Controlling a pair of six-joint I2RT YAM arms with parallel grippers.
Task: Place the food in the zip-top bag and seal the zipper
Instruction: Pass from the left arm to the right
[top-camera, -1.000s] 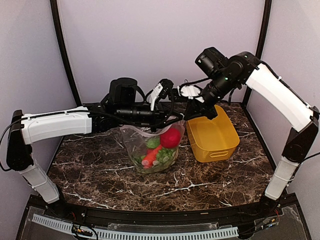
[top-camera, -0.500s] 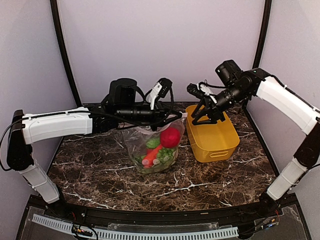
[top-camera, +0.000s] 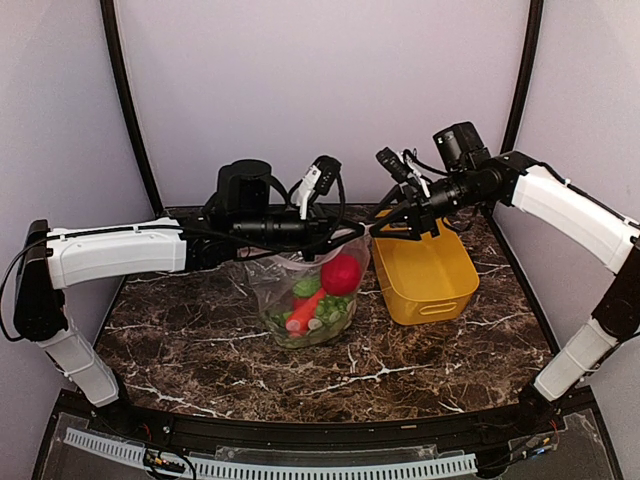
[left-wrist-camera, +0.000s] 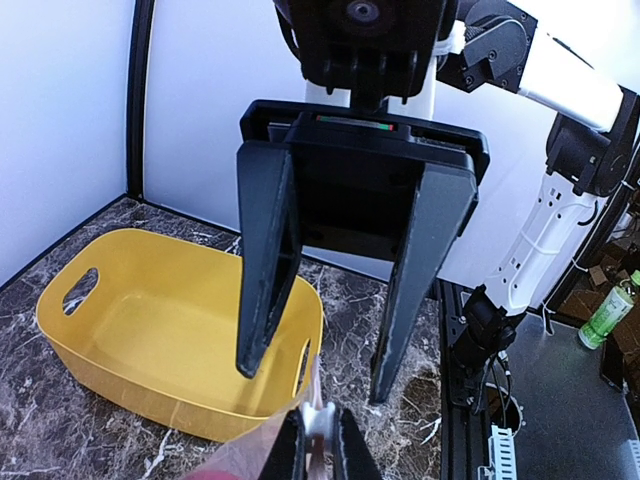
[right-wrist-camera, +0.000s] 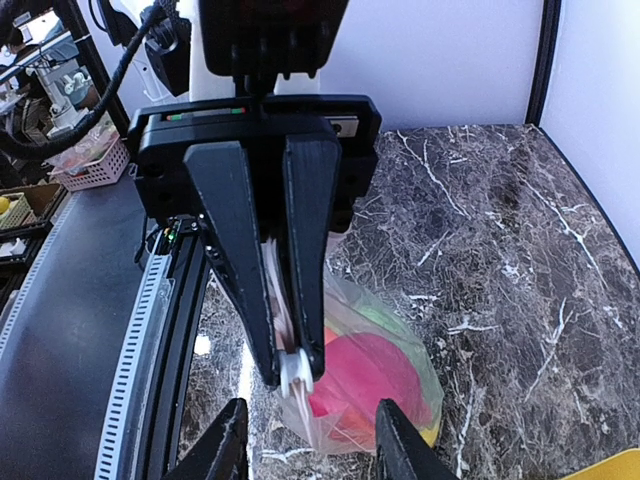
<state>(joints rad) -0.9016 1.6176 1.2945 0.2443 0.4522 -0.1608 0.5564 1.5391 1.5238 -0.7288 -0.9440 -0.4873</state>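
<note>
- Two grippers face each other over the far half of the table (top-camera: 200, 350), right above the mouth of the zip-top bag (top-camera: 300, 305).
- The left gripper (right-wrist-camera: 290, 372) has its jaws pressed together on the zipper (left-wrist-camera: 318, 428), pinching the pale strip and holding the bag's top up.
- The right gripper (left-wrist-camera: 320, 378) hangs just beyond that pinch, jaws spread with nothing between them.
- The bag stands near the middle of the table, just beside the yellow basket (top-camera: 425, 312), which sits toward the right edge.
- All the food (top-camera: 341, 274) I can see is inside the bag: a red round one on top, an orange-red piece and green bits beneath.
- To my eye, filling looks done and sealing is the step in hand.
- If the right jaws close beside the strip rather than across it, they would only crease film.
- A sideways pull against that single pinch could slip the strip free, and the bag would slump.
- The red one rides high and may hold the two halves apart.
</note>
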